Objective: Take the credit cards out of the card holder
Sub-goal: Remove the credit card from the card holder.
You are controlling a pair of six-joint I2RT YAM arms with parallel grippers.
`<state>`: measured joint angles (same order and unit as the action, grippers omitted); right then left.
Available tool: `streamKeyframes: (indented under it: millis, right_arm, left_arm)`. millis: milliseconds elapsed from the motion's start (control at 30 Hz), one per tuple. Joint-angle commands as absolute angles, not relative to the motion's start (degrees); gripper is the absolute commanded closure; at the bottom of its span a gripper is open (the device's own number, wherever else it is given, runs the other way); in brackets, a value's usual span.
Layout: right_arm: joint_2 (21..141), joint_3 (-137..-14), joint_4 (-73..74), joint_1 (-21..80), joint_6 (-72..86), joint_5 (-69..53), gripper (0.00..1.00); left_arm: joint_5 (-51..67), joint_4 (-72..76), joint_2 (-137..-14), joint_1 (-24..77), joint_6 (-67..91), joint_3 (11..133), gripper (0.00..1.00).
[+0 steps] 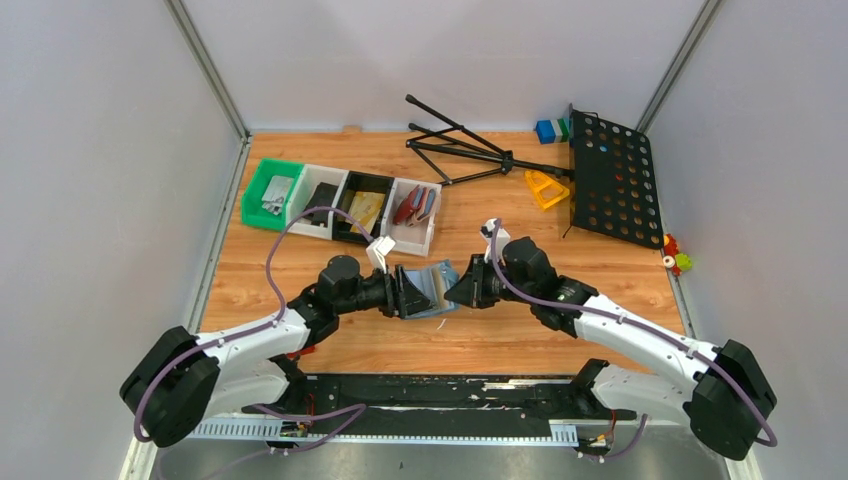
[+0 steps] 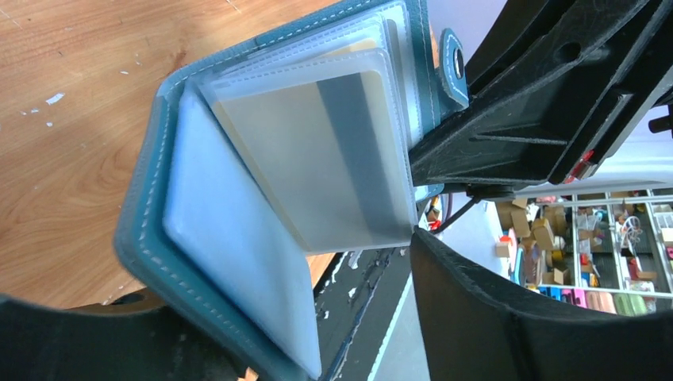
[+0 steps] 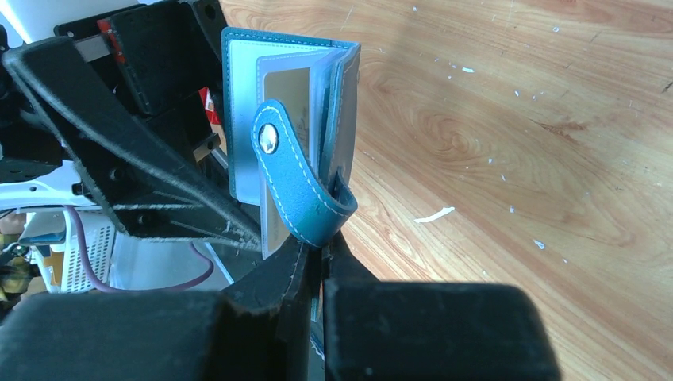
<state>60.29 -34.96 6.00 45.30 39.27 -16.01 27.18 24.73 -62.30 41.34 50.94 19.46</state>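
Lab test cell: wht panel walls (image 1: 100, 150), wood bench (image 1: 500, 340), parts bins (image 1: 343, 205), stor. shelves (image 2: 603, 238).

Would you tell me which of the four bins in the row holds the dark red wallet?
The white bin at the row's right end: the dark red wallet lies in it beside a bluish-grey one. The other white bin is second from left.

Odds and ends across the far side of the wooden desk (image 1: 300, 300)
Four open bins stand in a row: a green bin (image 1: 262, 222), a white bin (image 1: 300, 215), a black bin (image 1: 355, 238) and a second white bin (image 1: 415, 245) holding a dark red wallet (image 1: 406, 205) beside a bluish-grey wallet (image 1: 427, 205). To their right lie a folded black tripod (image 1: 460, 150), a yellow plastic piece (image 1: 546, 187), a black perforated panel (image 1: 612, 178) and blue and green blocks (image 1: 550, 130).
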Motion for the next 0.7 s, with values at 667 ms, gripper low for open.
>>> streamKeyframes:
  millis: [667]
  right_arm:
    - [57.2,-37.3,9.1,49.3,39.4,-8.2,1.0]
  left_arm:
    - [24.5,25.7,-58.7,42.1,51.7,19.0,0.41]
